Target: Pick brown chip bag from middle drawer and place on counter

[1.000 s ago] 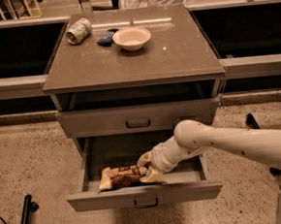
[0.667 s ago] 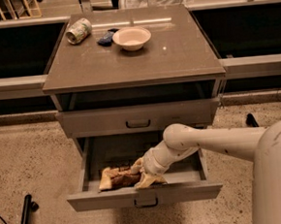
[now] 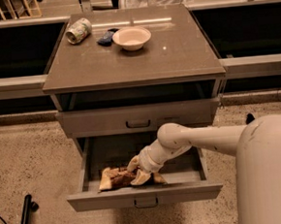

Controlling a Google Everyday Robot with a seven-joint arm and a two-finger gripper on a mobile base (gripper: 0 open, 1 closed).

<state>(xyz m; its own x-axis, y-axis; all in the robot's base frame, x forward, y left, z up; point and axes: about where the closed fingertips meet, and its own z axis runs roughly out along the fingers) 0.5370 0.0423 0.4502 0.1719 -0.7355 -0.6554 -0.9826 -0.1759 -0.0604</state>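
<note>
The brown chip bag (image 3: 117, 178) lies flat at the front left of the open middle drawer (image 3: 186, 193). Its dark brown middle and tan ends show. My gripper (image 3: 138, 171) reaches down into the drawer from the right and sits over the bag's right part. It is open, with one pale finger on each side of the bag. The bag's right end is partly hidden behind the gripper. The counter (image 3: 174, 48) is the grey-brown top slab above the drawers.
At the counter's back stand a tipped can (image 3: 78, 31), a small dark blue packet (image 3: 106, 37) and a pale bowl (image 3: 132, 38). The drawer above (image 3: 138, 118) is shut. My arm's bulk (image 3: 266, 172) fills the lower right. A black pole (image 3: 25, 218) lies on the floor at left.
My gripper has moved left along the bag and lower into the drawer, from its right end to over its right part. The bag has stayed put.
</note>
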